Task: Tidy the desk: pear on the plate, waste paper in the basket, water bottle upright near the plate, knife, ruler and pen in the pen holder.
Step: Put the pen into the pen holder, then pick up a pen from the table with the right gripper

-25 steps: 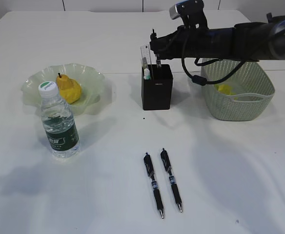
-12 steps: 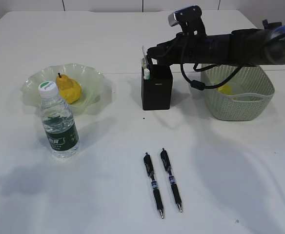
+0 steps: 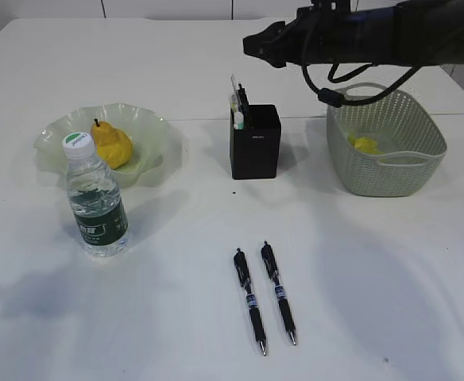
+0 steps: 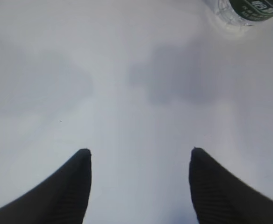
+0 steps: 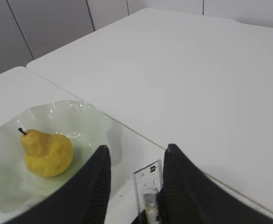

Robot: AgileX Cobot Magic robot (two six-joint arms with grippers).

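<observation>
The yellow pear (image 3: 111,144) lies on the pale green plate (image 3: 148,131). The water bottle (image 3: 95,198) stands upright in front of the plate. The black pen holder (image 3: 256,143) holds a clear ruler (image 5: 148,184), a black pen (image 3: 242,98) and a white-tipped item. Two black pens (image 3: 250,302) (image 3: 280,294) lie side by side on the table. My right gripper (image 3: 253,44) is open and empty, raised above the holder; the right wrist view (image 5: 137,147) shows the ruler below it. My left gripper (image 4: 140,150) is open and empty over bare table, with the bottle's base (image 4: 246,10) beyond it.
A grey-green basket (image 3: 387,171) stands right of the holder with yellow crumpled paper (image 3: 367,145) inside. The right arm stretches above the basket. The pear (image 5: 47,151) and plate (image 5: 87,116) also show in the right wrist view.
My right gripper lowered a black pen into the holder, let it go, and has risen up and away from the holder. The left arm has not visibly moved.
</observation>
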